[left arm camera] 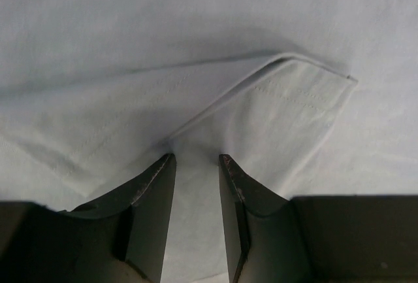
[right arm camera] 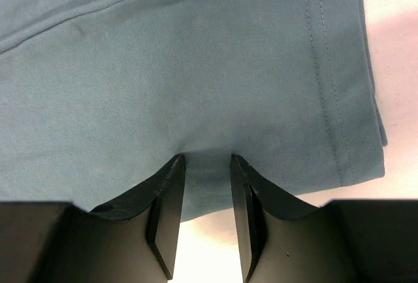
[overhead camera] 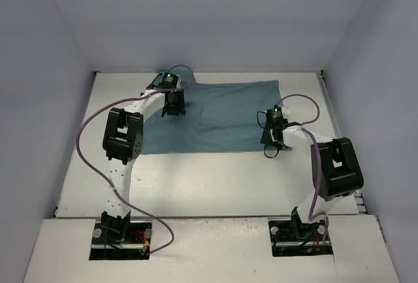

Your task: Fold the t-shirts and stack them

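The teal t-shirt (overhead camera: pixel 222 116) lies flat on the white table (overhead camera: pixel 196 185), with a fold line down its middle. My left gripper (overhead camera: pixel 174 108) is pressed onto its far left part. In the left wrist view the fingers (left arm camera: pixel 197 157) stand a little apart with pale cloth (left arm camera: pixel 196 48) between them, just below a turned-over hemmed flap (left arm camera: pixel 294 106). My right gripper (overhead camera: pixel 271 147) is at the shirt's near right corner. Its fingers (right arm camera: pixel 208 157) straddle the cloth's edge with a narrow gap, the t-shirt (right arm camera: pixel 196 67) puckered at the tips and a stitched hem (right arm camera: pixel 330 100) to the right.
Grey walls close in the table on three sides. Bare table (right arm camera: pixel 202 244) shows under the right gripper and past the hem. Both arm bases (overhead camera: pixel 117 227) sit at the near edge, with purple cables looping above the arms.
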Robot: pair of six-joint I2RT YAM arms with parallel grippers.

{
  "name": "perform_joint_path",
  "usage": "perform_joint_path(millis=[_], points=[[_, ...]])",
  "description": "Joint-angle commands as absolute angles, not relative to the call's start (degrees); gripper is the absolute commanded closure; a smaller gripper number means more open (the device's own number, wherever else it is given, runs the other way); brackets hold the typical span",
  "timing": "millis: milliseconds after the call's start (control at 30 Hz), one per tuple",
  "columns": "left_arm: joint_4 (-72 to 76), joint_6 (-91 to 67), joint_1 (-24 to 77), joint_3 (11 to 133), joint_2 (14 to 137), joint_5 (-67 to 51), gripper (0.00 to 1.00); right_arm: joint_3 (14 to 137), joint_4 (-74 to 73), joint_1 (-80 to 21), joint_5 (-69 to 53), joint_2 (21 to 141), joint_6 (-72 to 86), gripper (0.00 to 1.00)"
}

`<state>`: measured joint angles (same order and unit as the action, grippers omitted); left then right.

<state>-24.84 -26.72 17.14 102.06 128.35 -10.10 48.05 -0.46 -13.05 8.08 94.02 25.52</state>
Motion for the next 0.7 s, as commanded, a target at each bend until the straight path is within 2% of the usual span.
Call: perform_joint_path(millis=[0, 233, 667], points=[[-23.6, -24.0, 16.3, 106.2, 129.4, -9.4, 0.70, 48.3, -0.5, -12.3, 6.3, 94.4, 26.7, 0.69], [-24.8, -21.1, 14.7, 111.1, 132.1, -6.9, 0.69, 47.5, -0.5, -11.6, 5.4, 93.3, 26.5, 0.69], [-27.1, -14.7, 12.0, 127.7, 137.5, -0.6, 0.52, 46.9, -1.9, -10.8, 4.4, 90.5, 25.3, 0.69]])
